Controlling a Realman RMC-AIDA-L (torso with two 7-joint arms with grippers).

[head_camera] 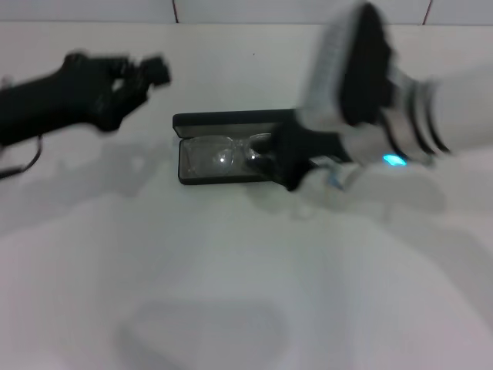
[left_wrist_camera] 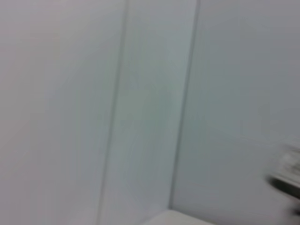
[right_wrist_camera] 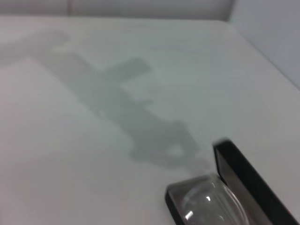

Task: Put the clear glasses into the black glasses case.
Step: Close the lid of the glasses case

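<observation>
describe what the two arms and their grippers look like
The left arm is all black, ending in a black left gripper, with a thin dark cable hanging under the arm. The right arm is white with black ribbed rings at the wrist, a small glowing cyan light, and a black right gripper below a pale boxy housing.

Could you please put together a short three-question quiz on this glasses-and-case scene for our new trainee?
1. True or false: the clear glasses lie inside the open black glasses case.
2. Which arm's end effector is at the case: A) left, B) right?
3. Fill in: the case rests on a white ____.

Key:
1. True; its lid stands open behind them.
2. B; the right end effector is at the case's right end, while the left end effector hangs apart, above the table.
3. table.
</observation>
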